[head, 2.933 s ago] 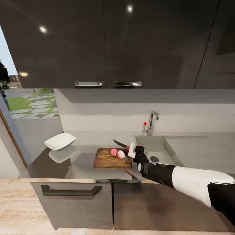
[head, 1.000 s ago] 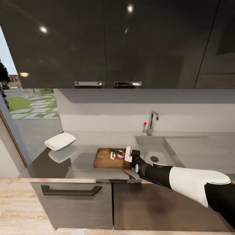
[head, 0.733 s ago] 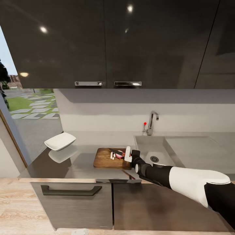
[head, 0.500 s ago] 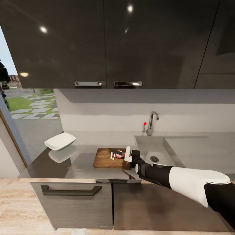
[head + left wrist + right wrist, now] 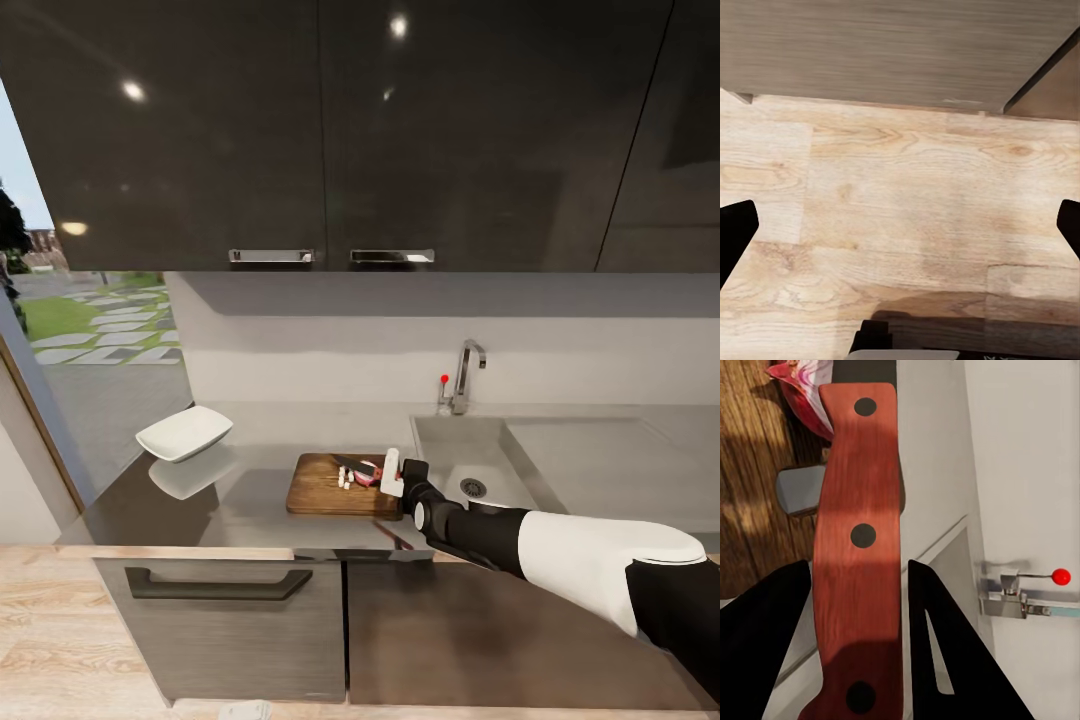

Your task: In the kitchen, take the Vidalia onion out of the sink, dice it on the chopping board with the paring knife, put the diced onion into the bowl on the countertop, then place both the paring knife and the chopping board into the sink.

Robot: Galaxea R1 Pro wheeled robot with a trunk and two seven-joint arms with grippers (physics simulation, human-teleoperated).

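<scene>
Head view: right gripper [image 5: 392, 474] at the board's [image 5: 322, 489] sink-side end, closed on the knife [image 5: 362, 467].

Blade pointing left over the board, dark tip past a pink onion [image 5: 369, 477] piece; a few tiny white cubes [image 5: 343, 478] just left of it on the wood. Board flat on the countertop [image 5: 240, 500], just left of the sink [image 5: 478, 465]; tap [image 5: 464, 374] with red knob behind the basin. White bowl [image 5: 185, 432] well apart, near the countertop's left end. Right wrist view: fingers [image 5: 949, 649] clamped on both sides of the red handle [image 5: 857, 555], pink onion piece [image 5: 804, 394] and wood beyond it, tap [image 5: 1020, 594] off to one side. Left wrist view: left gripper's [image 5: 900, 225] dark fingertips [image 5: 735, 229] spread wide, holding nothing, over pale wood floor [image 5: 907, 225] beside a cabinet front [image 5: 892, 49].
</scene>
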